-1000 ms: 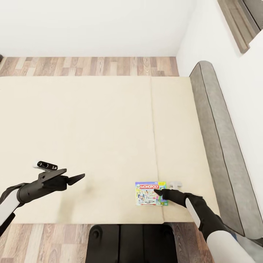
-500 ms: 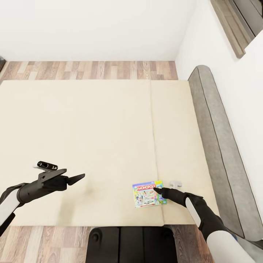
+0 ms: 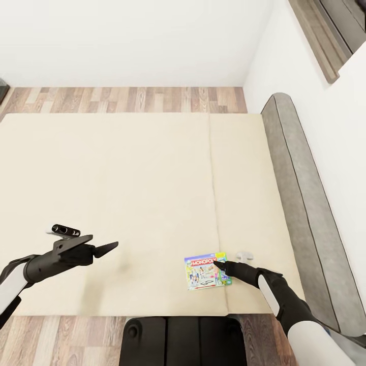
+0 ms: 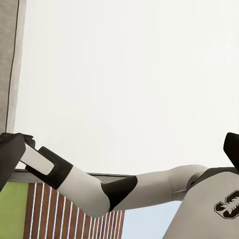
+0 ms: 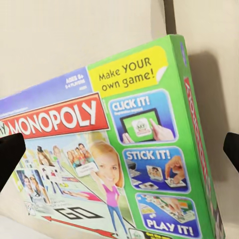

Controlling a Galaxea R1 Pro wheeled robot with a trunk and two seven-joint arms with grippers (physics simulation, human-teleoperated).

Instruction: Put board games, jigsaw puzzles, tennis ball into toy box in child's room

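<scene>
The Monopoly board game (image 3: 203, 272) lies flat on the cream bed (image 3: 117, 188), near its front edge and just left of the seam. My right gripper (image 3: 219, 264) hovers over the box's right end. In the right wrist view the Monopoly box (image 5: 124, 164) spans the gap of my right gripper (image 5: 119, 154), whose fingertips (image 5: 10, 159) stand wide apart and open. My left gripper (image 3: 108, 248) hangs open over bare mattress at the front left, far from the box; in the left wrist view that gripper (image 4: 119, 154) holds nothing. The table and toy box are out of view.
A grey padded headboard (image 3: 300, 198) runs along the bed's right side against the white wall. Wood floor (image 3: 127, 99) shows beyond the bed's far edge and at its front. My dark base (image 3: 178, 333) sits against the front edge.
The camera has shifted, so the whole scene sits slightly lower in the picture. The Monopoly box has turned slightly and slid a little left under the right gripper. The left arm is unchanged.
</scene>
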